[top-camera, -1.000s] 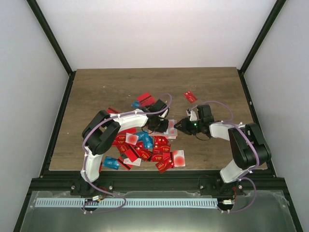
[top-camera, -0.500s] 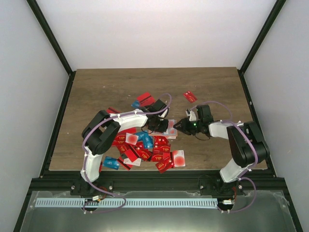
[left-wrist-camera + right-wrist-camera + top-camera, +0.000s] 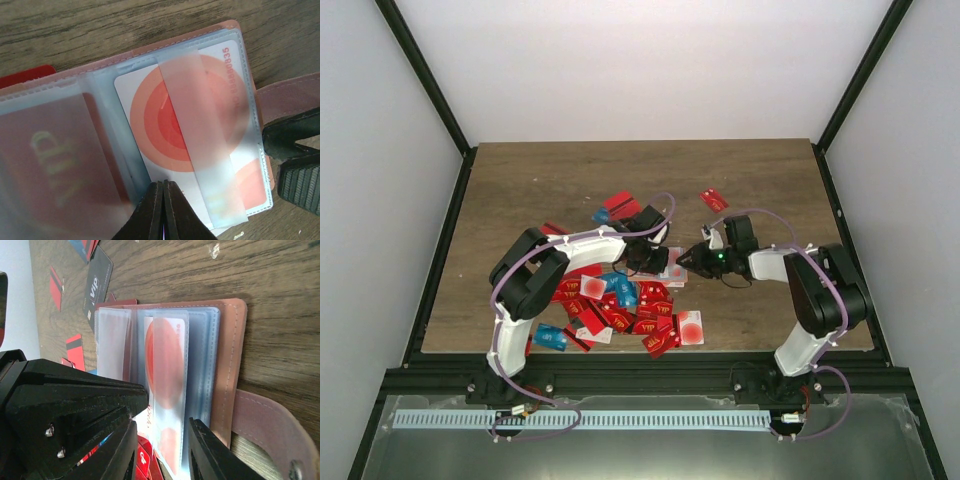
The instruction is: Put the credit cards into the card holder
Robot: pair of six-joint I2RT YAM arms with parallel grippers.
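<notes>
Card holder (image 3: 672, 262) between tools, behind card pile (image 3: 620, 305); card in sleeve.

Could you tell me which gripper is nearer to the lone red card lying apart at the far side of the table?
Right. The right gripper sits just below and left of that lone red card; the left gripper lies farther left, at the card holder.

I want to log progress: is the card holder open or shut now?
Open. The card holder lies spread flat on the table, clear sleeves exposed, with a white red-circle card inside one sleeve; its strap hangs loose.
</notes>
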